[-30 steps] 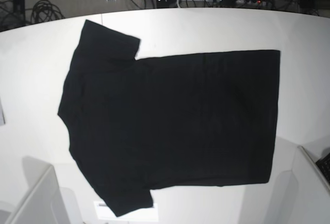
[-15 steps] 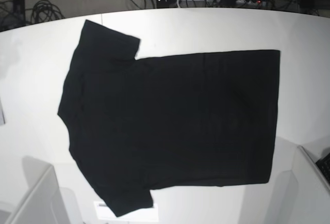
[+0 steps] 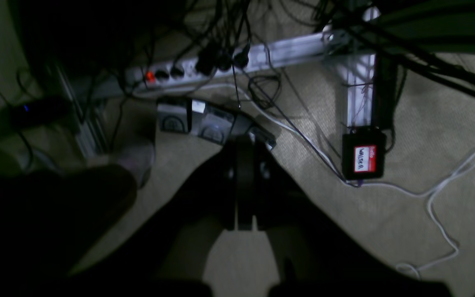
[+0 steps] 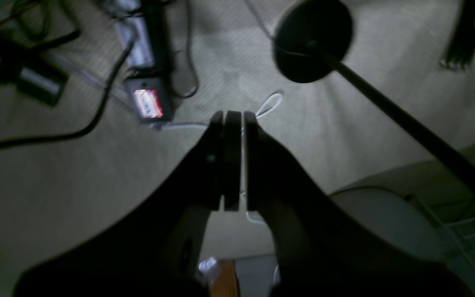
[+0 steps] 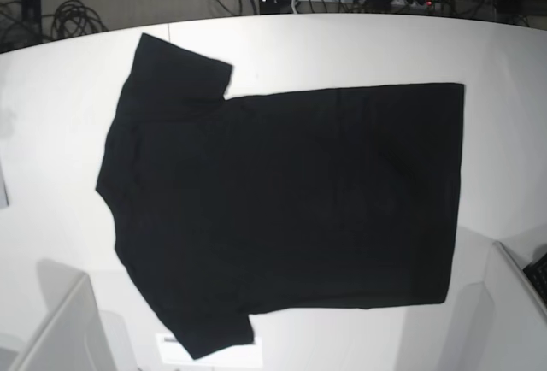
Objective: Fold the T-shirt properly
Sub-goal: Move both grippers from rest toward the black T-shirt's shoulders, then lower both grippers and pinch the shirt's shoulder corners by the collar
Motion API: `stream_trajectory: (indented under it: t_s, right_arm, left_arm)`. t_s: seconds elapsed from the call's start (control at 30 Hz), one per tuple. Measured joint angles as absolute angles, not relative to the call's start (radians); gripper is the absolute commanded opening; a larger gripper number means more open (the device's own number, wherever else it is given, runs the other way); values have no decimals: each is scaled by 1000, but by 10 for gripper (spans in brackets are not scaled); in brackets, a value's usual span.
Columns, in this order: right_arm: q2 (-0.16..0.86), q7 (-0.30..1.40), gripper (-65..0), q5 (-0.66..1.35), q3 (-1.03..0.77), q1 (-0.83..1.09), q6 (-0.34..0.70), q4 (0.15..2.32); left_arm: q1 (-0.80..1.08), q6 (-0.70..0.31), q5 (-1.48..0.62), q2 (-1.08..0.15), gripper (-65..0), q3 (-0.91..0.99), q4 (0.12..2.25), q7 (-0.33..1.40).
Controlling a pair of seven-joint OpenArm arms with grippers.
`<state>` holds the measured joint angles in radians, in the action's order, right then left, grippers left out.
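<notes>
Nearest you, along the bench's (image 5: 60, 217) front edge, lay one short sleeve of the T-shirt (image 5: 282, 200), and from there the black cloth spread flat and plain side up toward the far edge, where the other sleeve pointed. Its long axis ran across your view: collar end at the base view's left, straight hem at the right. That put the collar and sleeves on your right arm's side and the hem on your left arm's. Neither arm was over the cloth. Both wrist cameras looked down on carpet and cables beyond the far edge. The left gripper (image 3: 241, 144) had its jaws clenched on nothing, the right gripper (image 4: 233, 117) likewise pressed together and empty. So the shirt lay toward you from both, and I judged the right arm nearer to it.
</notes>
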<state>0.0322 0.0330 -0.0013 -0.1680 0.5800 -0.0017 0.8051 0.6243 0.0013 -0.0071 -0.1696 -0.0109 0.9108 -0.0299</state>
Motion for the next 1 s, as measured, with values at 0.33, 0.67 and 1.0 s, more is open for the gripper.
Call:
stream_trajectory:
  t_s: [0.33,0.67,1.0]
  right_arm:
    - [-16,210,-650,1,-217,759,7,1239]
    - [-85,327,-650,1,-356,868,7,1638]
    - [-101,445,-650,6,-435,862,6,1969]
  left_arm:
    - [839,1,-8,-194,-650,-1,1296,-33]
    - [1014,1,-5,-242,-650,1,1590,-23]
    - [1122,1,-1,-274,-650,3,1863,-13]
